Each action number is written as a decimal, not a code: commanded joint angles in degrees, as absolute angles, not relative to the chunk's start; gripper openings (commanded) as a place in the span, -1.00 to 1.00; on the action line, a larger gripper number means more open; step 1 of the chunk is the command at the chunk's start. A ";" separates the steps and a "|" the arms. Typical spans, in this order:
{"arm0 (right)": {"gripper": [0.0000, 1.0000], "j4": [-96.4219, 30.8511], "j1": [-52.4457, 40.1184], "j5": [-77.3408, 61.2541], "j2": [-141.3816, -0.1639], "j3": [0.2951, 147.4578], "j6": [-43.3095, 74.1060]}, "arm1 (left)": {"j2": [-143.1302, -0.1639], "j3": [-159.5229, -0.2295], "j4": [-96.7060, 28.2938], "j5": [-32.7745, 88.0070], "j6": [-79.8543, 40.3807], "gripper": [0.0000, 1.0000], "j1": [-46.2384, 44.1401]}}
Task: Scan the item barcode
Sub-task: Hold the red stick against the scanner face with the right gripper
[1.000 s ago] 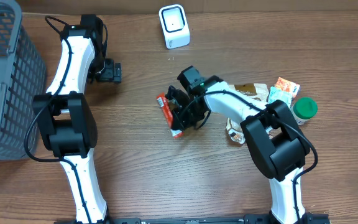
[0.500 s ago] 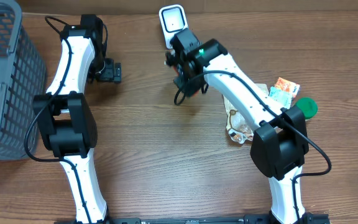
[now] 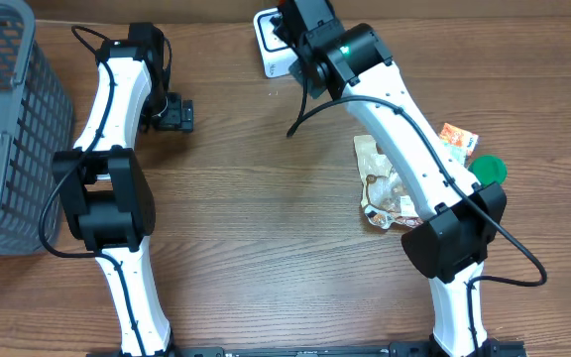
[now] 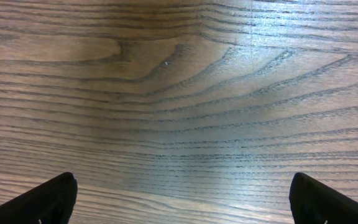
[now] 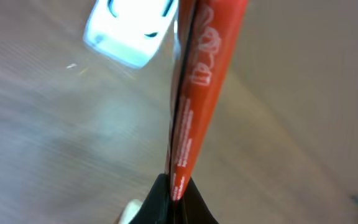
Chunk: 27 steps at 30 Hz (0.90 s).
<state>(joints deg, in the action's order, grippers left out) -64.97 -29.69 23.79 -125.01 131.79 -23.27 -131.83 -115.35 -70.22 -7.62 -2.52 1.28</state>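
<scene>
A flat red packet (image 5: 199, 87), the item, stands edge-on in the right wrist view, pinched at its lower end by my right gripper (image 5: 178, 186). The white scanner (image 5: 132, 31) glows just left of the packet's upper part. From overhead, my right gripper (image 3: 297, 28) hangs over the scanner (image 3: 272, 58) at the table's back edge, and the arm hides the packet. My left gripper (image 3: 172, 114) rests at the back left, its black fingertips (image 4: 45, 200) wide open over bare wood, holding nothing.
A grey mesh basket (image 3: 8, 129) stands at the far left. On the right lie clear snack bags (image 3: 387, 188), an orange packet (image 3: 457, 140) and a green-lidded tub (image 3: 488, 171). A black cable (image 3: 310, 107) dangles from the right arm.
My right gripper has lifted the red packet off the middle of the table and carried it back to the scanner. The left arm has stayed still.
</scene>
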 commanded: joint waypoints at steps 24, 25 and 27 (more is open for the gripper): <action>-0.78 -20.60 -28.69 48.40 -149.75 132.77 -60.07 | -132.22 -116.42 -70.13 -8.29 -1.26 0.99 1.37; -0.78 -20.67 -28.69 48.21 -150.06 132.70 -59.92 | -132.22 -116.42 -70.11 -8.27 -1.28 0.99 1.37; -0.78 -20.73 -28.69 47.77 -150.47 132.70 -59.61 | -132.22 -116.42 -70.13 -8.29 -1.26 0.99 1.34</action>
<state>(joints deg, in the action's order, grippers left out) -21.47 -28.86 45.50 -149.77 131.98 -59.18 -131.83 -115.35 -70.22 -7.79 -2.52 1.28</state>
